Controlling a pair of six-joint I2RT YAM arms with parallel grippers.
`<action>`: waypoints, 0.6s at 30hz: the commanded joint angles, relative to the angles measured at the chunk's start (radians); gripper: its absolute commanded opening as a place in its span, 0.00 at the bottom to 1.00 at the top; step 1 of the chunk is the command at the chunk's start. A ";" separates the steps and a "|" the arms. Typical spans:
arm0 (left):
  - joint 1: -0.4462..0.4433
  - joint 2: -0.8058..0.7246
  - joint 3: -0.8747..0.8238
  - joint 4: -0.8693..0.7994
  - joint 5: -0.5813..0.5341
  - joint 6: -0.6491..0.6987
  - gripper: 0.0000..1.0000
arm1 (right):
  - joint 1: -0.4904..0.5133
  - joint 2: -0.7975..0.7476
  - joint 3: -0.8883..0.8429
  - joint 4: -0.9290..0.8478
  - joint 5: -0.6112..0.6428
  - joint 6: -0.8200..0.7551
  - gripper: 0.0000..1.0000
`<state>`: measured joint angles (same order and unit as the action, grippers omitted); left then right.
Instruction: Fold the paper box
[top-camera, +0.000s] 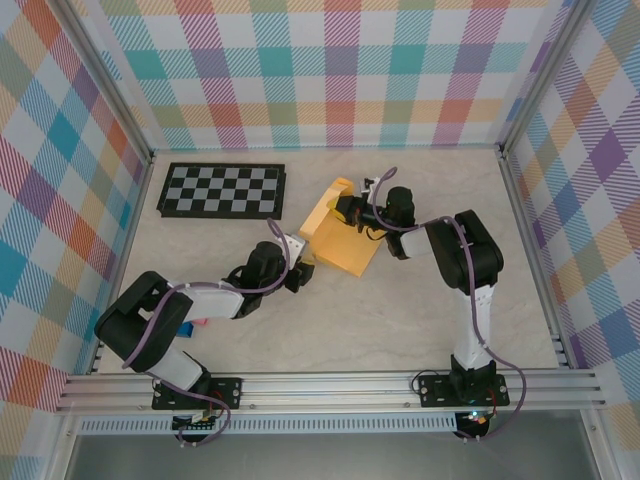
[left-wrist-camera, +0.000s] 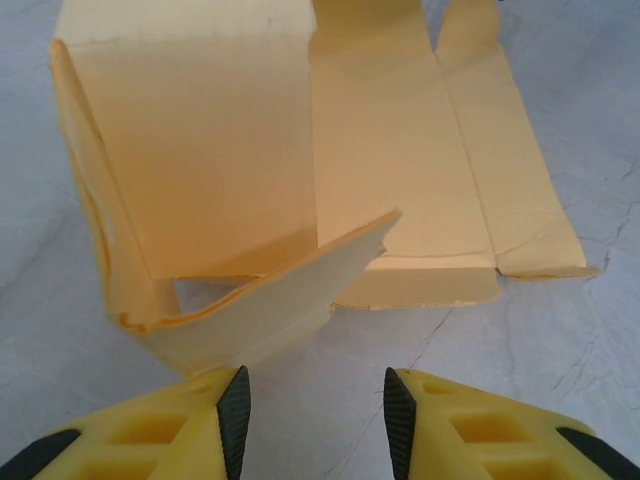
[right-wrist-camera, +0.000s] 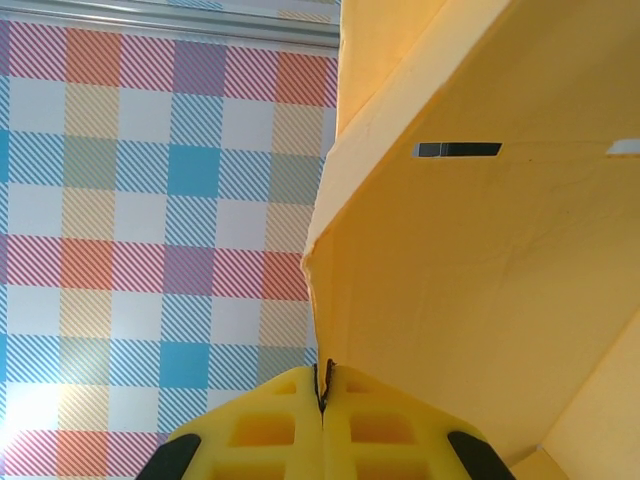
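The paper box (top-camera: 346, 250) is a yellow-orange creased card lying mid-table, with one panel raised at its far left side. My right gripper (top-camera: 347, 211) is at the box's far edge. In the right wrist view this gripper (right-wrist-camera: 325, 376) is shut on the thin edge of an upright card panel (right-wrist-camera: 480, 250). My left gripper (top-camera: 300, 264) sits at the box's near left corner. In the left wrist view it (left-wrist-camera: 315, 388) is open, with bare table between the pads. A pale flap (left-wrist-camera: 270, 310) hangs just ahead of its left finger (left-wrist-camera: 236, 405), and flat panels (left-wrist-camera: 400, 170) lie beyond.
A black-and-white checkerboard panel (top-camera: 222, 190) lies at the back left. A small pink piece (top-camera: 198, 322) peeks out beside the left arm's base. Plaid walls enclose the table (top-camera: 400, 320), and an aluminium rail (top-camera: 330, 385) runs along its near edge.
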<state>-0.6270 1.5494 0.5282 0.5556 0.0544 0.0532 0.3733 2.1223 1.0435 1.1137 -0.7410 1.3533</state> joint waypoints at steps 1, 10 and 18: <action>-0.005 0.030 0.050 0.035 -0.004 0.024 0.40 | 0.005 0.017 0.011 0.022 0.000 -0.019 0.00; -0.004 0.081 0.109 0.038 -0.012 0.041 0.35 | 0.011 0.017 0.008 0.002 0.006 -0.028 0.00; 0.017 0.091 0.157 0.000 -0.036 0.072 0.31 | 0.014 0.012 -0.003 -0.020 0.012 -0.034 0.00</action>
<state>-0.6209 1.6352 0.6418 0.5327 0.0486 0.0967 0.3733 2.1223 1.0435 1.1080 -0.6895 1.3464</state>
